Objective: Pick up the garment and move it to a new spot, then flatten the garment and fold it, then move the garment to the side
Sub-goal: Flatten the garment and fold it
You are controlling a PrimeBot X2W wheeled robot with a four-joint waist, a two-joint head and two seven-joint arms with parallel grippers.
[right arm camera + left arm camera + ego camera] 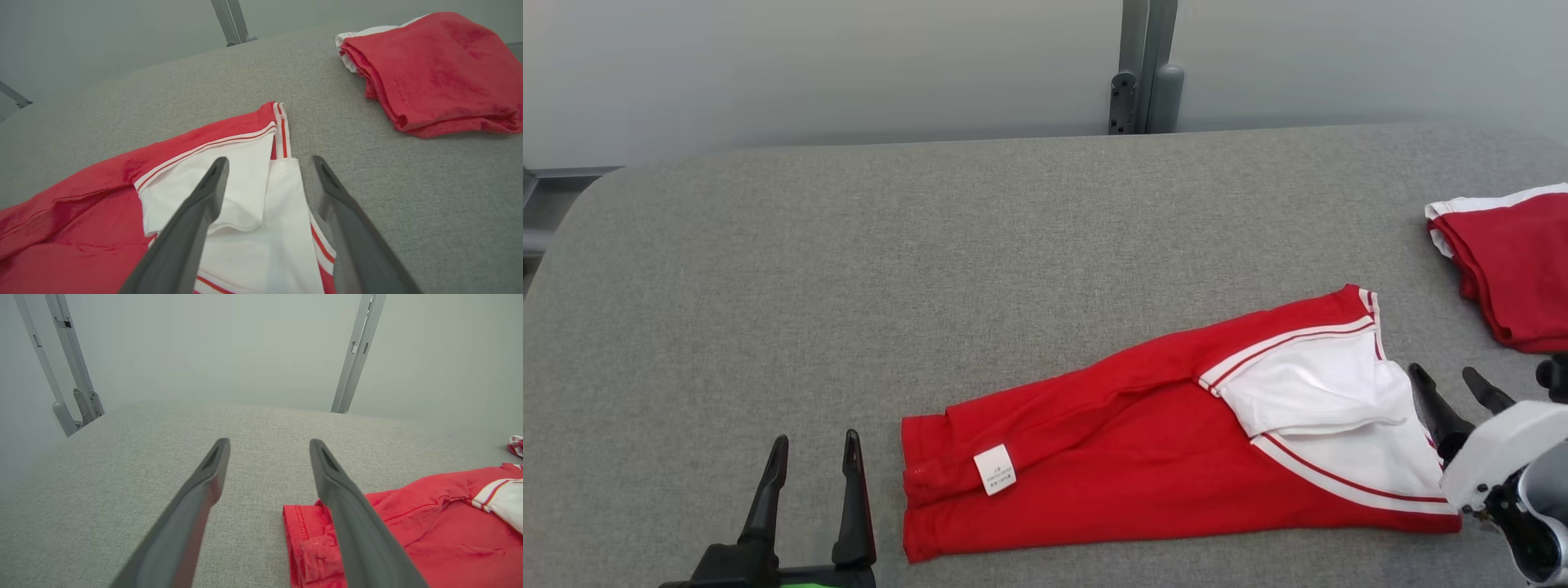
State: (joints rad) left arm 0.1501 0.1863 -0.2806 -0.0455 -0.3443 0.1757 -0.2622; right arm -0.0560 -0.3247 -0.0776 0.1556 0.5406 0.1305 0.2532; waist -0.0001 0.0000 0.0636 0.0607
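The bright red short-sleeved shirt [1111,457] with white sleeves lies folded lengthwise into a long strip on the grey fabric-covered table [849,269], at its near right part, small white hem tag [995,469] facing up. The left gripper [816,438] stands spread and empty just beside the hem end. The right gripper [1444,371] is spread at the sleeve end, holding nothing; whether its fingers touch the cloth is unclear. A second folded red garment [1515,261] sits at the table's right edge.

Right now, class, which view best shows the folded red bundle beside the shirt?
The right wrist view: the folded red bundle lies nearly whole, layers and white trim clear. The head view crops it at the right edge; the left wrist view catches a corner.
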